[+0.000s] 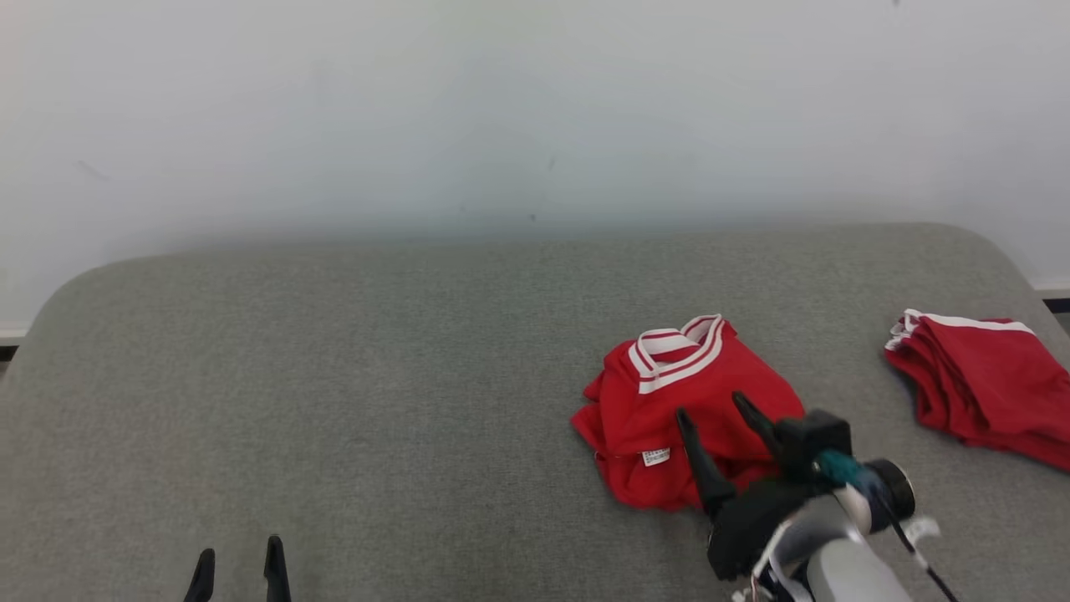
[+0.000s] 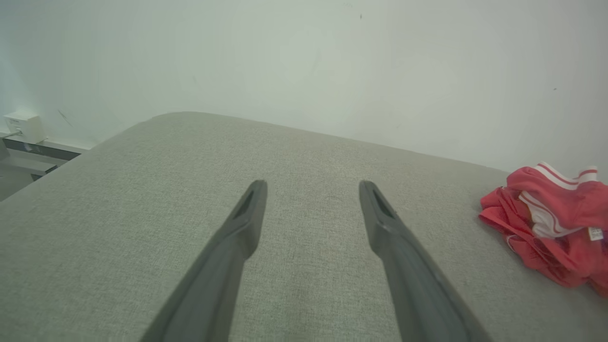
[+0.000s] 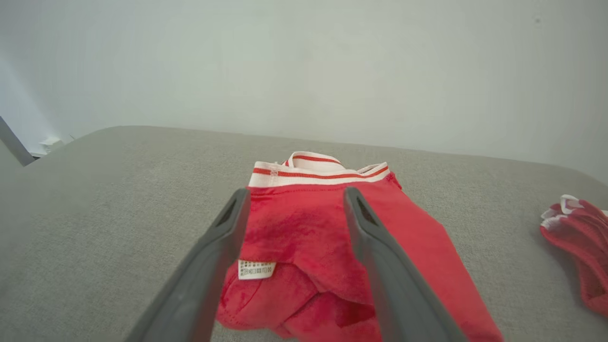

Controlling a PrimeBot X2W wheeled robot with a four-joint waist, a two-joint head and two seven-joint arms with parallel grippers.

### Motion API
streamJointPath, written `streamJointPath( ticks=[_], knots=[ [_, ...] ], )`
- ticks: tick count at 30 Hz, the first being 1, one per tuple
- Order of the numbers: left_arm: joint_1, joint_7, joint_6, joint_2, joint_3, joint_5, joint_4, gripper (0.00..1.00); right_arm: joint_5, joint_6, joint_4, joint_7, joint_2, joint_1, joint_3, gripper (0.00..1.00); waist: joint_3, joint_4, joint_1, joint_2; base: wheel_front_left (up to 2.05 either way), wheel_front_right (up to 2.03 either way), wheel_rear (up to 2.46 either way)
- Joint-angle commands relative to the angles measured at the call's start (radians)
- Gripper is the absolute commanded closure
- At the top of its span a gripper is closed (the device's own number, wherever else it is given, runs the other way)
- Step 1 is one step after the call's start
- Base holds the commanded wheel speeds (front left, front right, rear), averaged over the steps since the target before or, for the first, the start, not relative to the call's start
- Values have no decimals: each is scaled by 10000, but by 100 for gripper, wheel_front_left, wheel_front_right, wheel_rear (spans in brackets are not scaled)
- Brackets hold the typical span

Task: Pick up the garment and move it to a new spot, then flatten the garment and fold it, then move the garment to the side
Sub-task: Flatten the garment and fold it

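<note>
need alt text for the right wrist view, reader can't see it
The open right gripper points at a crumpled red garment with a white, red-striped collar and a white label, lying on a grey padded table. A second red garment lies at the right edge.

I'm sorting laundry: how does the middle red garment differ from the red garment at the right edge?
The middle garment is bunched, label showing; the right-edge garment lies folded in layers. The open right hand reaches over the middle garment; the right-edge garment lies apart from it. Both are red with white trim.
</note>
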Motion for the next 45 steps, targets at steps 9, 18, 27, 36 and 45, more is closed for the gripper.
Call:
streamJointPath(
  ticks=[9, 18, 27, 36, 45],
  knots=[
    [-95, -4, -45, -33, -175, -42, 224, 0, 235, -29, 2075, 1421, -8, -1847, 428, 0, 60, 708, 0, 0, 0, 0, 0],
    [-20, -4, -83, -49, -182, -71, 278, 0, -1280, -29, 3513, 2282, -4, -2692, 413, 0, 54, 887, 0, 0, 0, 0, 0],
    [-171, -4, -30, -55, -258, -113, 290, 0, -2196, -29, 4009, 2887, -2, -2724, -228, 100, 45, 935, 0, 0, 0, 0, 0],
    [-239, -4, 55, -56, -157, -196, 222, 0, -502, -29, 3089, 2377, 2, -3747, 712, 100, 130, 664, 0, 0, 0, 0, 0],
    [-467, -4, 34, -58, -245, -190, 127, 0, 1242, -29, 2556, 1671, -6, -6294, 2690, 100, 285, 577, 0, 0, 0, 0, 0]
  ],
)
